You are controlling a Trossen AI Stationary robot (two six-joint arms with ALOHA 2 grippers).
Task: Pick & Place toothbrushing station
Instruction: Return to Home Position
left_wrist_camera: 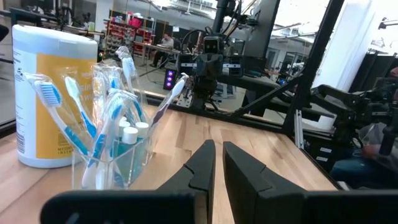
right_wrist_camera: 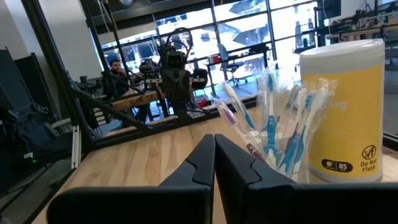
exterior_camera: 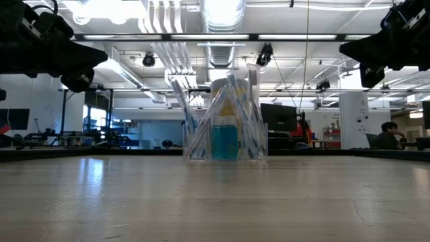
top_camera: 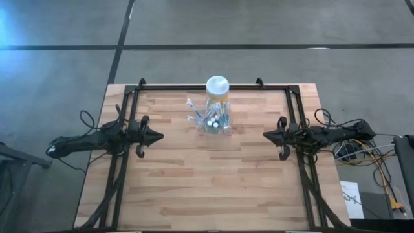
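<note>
Two arms hang above the tabletop [top_camera: 213, 194]: left tool [top_camera: 160, 136] at 9 o'clock, right tool [top_camera: 266, 135] at 3 o'clock, both empty, fingers drawn narrow, tips facing centre. Toothbrushing station [top_camera: 215, 123] stands at 12 o'clock, holding several toothbrushes [left_wrist_camera: 48, 93], apparently touching the yellow jar [top_camera: 217, 87] behind it

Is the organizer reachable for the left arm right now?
Probably yes: only bare table lies between the left gripper and the organizer; the jar stands off that line, the right gripper waits opposite.
</note>
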